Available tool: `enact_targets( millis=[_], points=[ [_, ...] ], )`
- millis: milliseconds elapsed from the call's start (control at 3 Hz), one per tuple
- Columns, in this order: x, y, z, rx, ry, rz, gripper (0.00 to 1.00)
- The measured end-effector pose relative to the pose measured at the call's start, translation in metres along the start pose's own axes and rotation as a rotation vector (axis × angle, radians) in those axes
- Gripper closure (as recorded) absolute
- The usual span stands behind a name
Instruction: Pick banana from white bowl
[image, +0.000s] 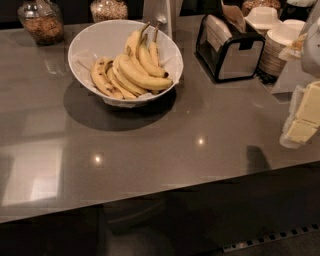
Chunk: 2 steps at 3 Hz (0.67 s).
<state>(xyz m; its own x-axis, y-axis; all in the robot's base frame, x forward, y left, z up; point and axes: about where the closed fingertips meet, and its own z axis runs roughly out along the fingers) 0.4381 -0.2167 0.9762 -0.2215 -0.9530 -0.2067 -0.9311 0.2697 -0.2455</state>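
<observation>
The white bowl (92, 37) stands at the back left of the grey counter and holds several bananas. The banana (145, 80), the longest and thickest one with clean yellow skin, lies across the front of the pile and curves toward the bowl's right rim. Shorter brown-speckled bananas (102, 75) lie to its left. My gripper (301, 122) shows as pale yellow-white parts at the right edge of the camera view. It hangs above the counter's right end, far to the right of the bowl, and holds nothing that I can see.
A black and chrome napkin dispenser (230, 47) stands right of the bowl. White paper plates and cups (277, 45) are stacked behind it. Two glass jars (40, 20) (109, 9) stand at the back left. The counter's front edge (150, 192) runs across the lower view.
</observation>
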Motion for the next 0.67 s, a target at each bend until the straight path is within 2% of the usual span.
enact_targets(
  millis=[667],
  points=[
    [-0.0058,-0.0031,0.0005,0.014,-0.021,-0.008,0.00]
  ],
)
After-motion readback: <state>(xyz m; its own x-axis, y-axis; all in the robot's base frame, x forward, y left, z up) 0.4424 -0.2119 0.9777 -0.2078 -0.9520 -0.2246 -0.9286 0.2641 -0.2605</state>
